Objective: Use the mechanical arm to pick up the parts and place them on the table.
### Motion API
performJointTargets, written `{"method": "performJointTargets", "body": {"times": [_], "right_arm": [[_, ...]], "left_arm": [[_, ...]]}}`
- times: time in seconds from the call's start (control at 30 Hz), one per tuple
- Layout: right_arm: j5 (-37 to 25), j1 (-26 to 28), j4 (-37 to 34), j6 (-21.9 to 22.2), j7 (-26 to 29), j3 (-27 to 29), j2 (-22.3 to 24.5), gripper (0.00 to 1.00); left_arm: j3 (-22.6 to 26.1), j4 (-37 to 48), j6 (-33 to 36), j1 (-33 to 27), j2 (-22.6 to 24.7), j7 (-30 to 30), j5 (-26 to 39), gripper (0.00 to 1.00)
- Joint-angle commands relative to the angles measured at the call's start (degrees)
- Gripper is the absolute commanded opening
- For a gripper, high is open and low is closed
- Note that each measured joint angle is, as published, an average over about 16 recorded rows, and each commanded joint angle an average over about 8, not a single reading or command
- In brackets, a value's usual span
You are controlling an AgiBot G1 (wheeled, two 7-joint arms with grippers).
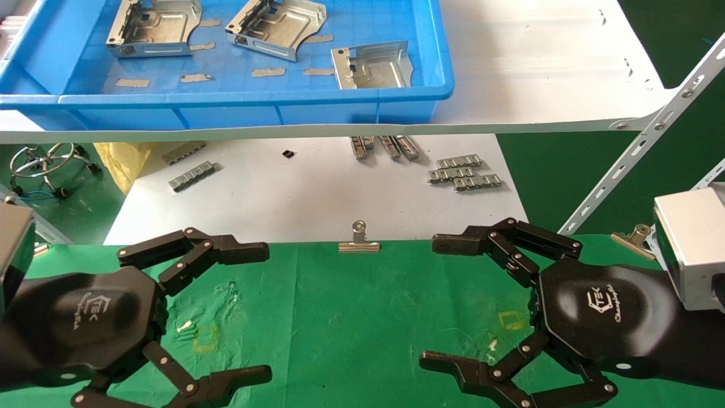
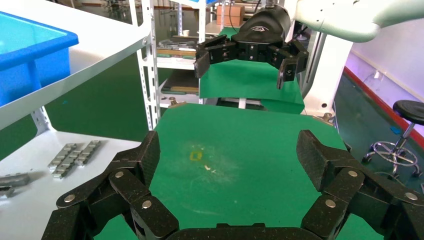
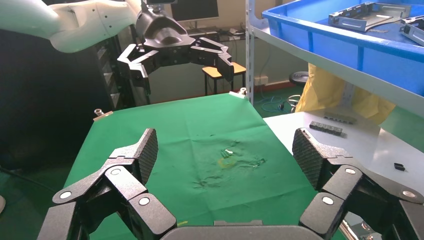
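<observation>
Three shiny silver parts lie in the blue tray (image 1: pixel 226 99) on the upper shelf: one at the left (image 1: pixel 154 27), one in the middle (image 1: pixel 276 26), one at the right (image 1: pixel 372 65). My left gripper (image 1: pixel 261 310) is open and empty, hovering over the green-cloth table (image 1: pixel 351 306) at its left side. My right gripper (image 1: pixel 437 301) is open and empty over the table's right side. The two hands face each other. In the left wrist view my own fingers (image 2: pixel 142 160) frame the cloth and the right hand (image 2: pixel 247 47) shows beyond. In the right wrist view the left hand (image 3: pixel 175 50) shows beyond.
A white shelf board (image 1: pixel 538 68) carries the tray. Below it a white board (image 1: pixel 317 192) holds small grey ridged strips (image 1: pixel 463 173). Silver binder clips (image 1: pixel 359 241) sit at the cloth's far edge. A slotted metal brace (image 1: pixel 645 141) slants at the right. Yellow square marks (image 1: pixel 512 320) dot the cloth.
</observation>
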Motion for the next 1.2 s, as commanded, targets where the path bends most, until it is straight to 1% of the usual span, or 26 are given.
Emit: {"method": "performJointTargets", "body": {"times": [0.03,0.77,1.03,1.2], "right_arm": [[0.0,0.0,0.0,0.0,0.0,0.0,0.0,1.0],[0.0,0.0,0.0,0.0,0.0,0.0,0.0,1.0],[0.0,0.0,0.0,0.0,0.0,0.0,0.0,0.0],[0.0,0.0,0.0,0.0,0.0,0.0,0.0,0.0]], "left_arm": [[0.0,0.0,0.0,0.0,0.0,0.0,0.0,1.0],[0.0,0.0,0.0,0.0,0.0,0.0,0.0,1.0],[0.0,0.0,0.0,0.0,0.0,0.0,0.0,1.0],[0.0,0.0,0.0,0.0,0.0,0.0,0.0,1.0]]}}
